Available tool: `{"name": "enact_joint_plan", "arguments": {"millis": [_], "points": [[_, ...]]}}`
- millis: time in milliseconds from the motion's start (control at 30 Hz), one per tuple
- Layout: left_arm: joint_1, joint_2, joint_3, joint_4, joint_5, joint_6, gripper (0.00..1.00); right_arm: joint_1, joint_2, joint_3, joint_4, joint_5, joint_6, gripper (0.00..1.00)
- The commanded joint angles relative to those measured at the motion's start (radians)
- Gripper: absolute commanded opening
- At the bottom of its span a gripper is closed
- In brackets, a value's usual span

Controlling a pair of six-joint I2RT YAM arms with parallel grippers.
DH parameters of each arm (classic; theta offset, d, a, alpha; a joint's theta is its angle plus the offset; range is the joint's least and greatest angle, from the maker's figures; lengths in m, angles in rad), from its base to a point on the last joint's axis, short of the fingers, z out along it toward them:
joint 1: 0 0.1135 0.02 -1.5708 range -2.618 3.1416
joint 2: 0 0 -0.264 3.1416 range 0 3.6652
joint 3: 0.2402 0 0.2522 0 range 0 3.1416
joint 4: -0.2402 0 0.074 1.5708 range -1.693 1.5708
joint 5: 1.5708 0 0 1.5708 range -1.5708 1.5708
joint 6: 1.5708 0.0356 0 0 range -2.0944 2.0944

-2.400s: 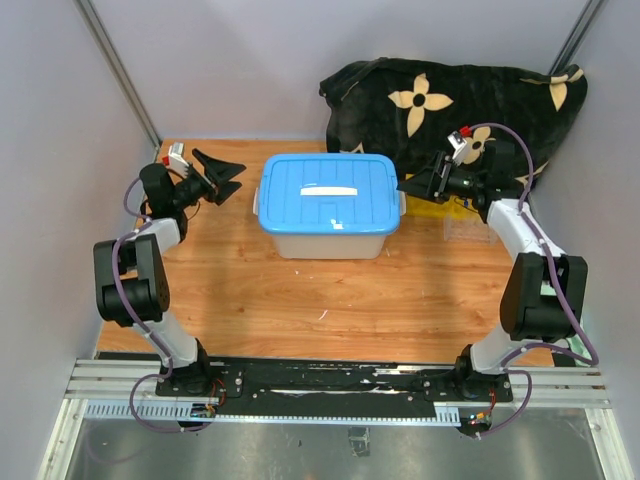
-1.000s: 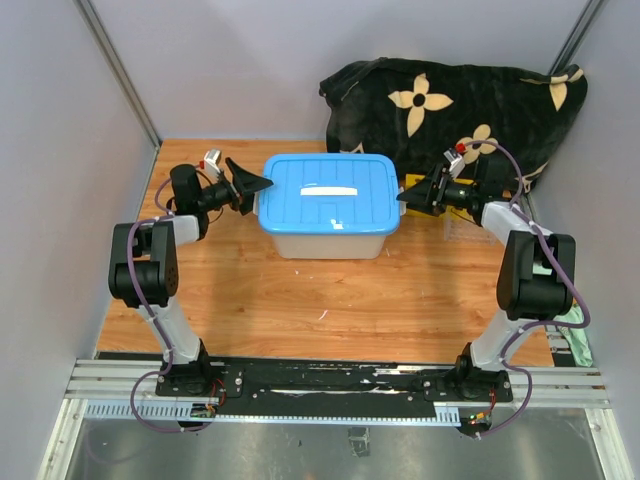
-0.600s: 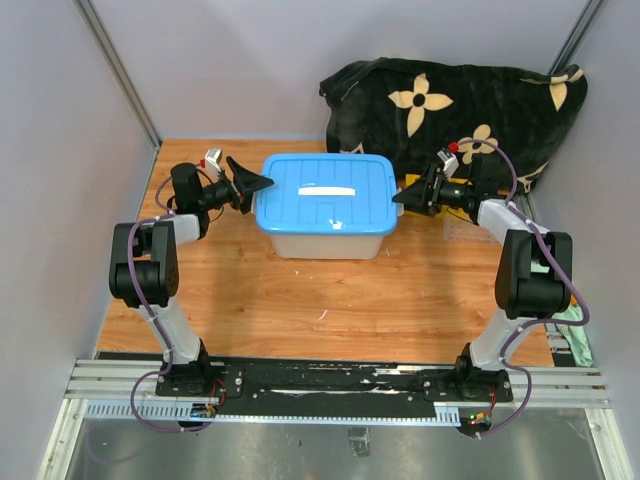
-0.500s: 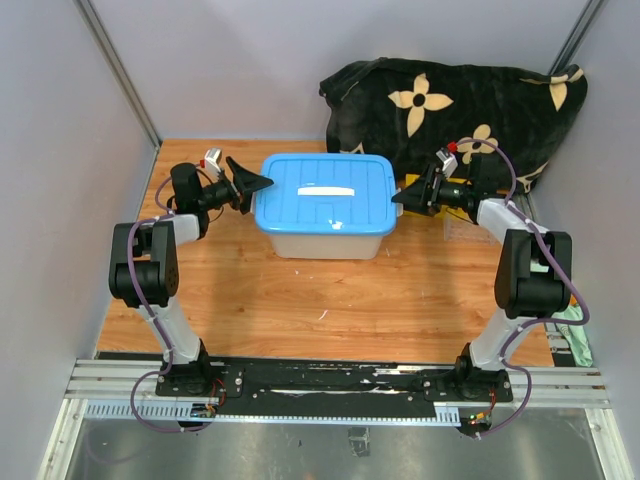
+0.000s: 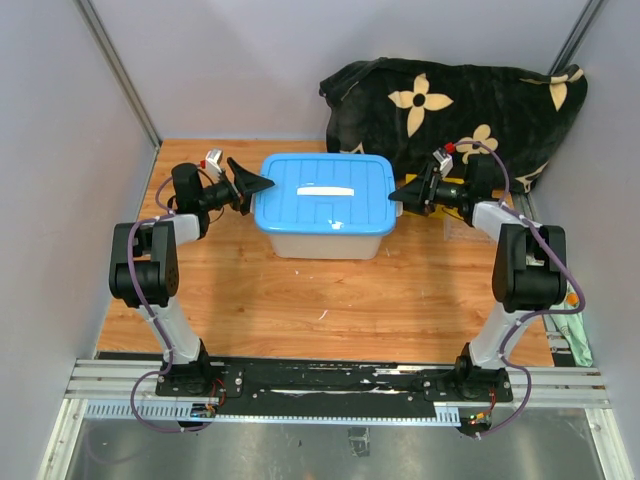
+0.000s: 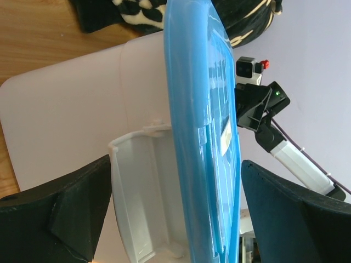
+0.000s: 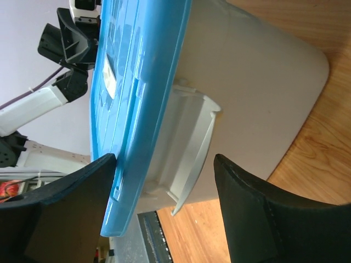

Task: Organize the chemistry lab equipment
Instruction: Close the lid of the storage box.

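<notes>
Black fingers stand fully spread on our left gripper [image 5: 250, 183], holding nothing. They straddle the handle at the 9 o'clock end of the white tub [image 5: 325, 245], one finger over the blue lid [image 5: 325, 190] and one under the handle. Our right gripper [image 5: 397, 195] mirrors this at 3 o'clock, less widely open but also empty. Of the lab equipment we see little: a clear rack [image 5: 463, 230] seems to lie beneath the right arm, at 3 o'clock from the tub, near the flowered cloth [image 5: 450, 100] at 1 o'clock. We judge the tub is to be gripped at both ends. We should close both sides together, bite the handles rather than the lid edge alone, and keep everything level.
</notes>
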Motion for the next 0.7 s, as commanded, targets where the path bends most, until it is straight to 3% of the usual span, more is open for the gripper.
{"name": "enact_joint_plan", "arguments": {"millis": [0, 133, 267, 500, 667], "points": [[-0.026, 0.001, 0.02, -0.008, 0.031, 0.007, 0.99, 0.038, 0.028, -0.034, 0.157, -0.015, 0.134, 0.73], [-0.028, 0.0, 0.022, -0.008, 0.033, 0.005, 0.96, 0.039, 0.015, -0.032, 0.148, -0.013, 0.133, 0.73], [-0.028, -0.009, 0.033, -0.051, 0.027, 0.026, 0.83, 0.039, -0.014, -0.001, -0.006, 0.014, 0.038, 0.7], [-0.028, -0.058, 0.166, -0.444, -0.064, 0.299, 0.82, 0.043, -0.062, 0.071, -0.308, 0.089, -0.177, 0.6], [-0.032, -0.07, 0.243, -0.588, -0.11, 0.375, 0.82, 0.067, -0.077, 0.127, -0.476, 0.157, -0.285, 0.59]]}}
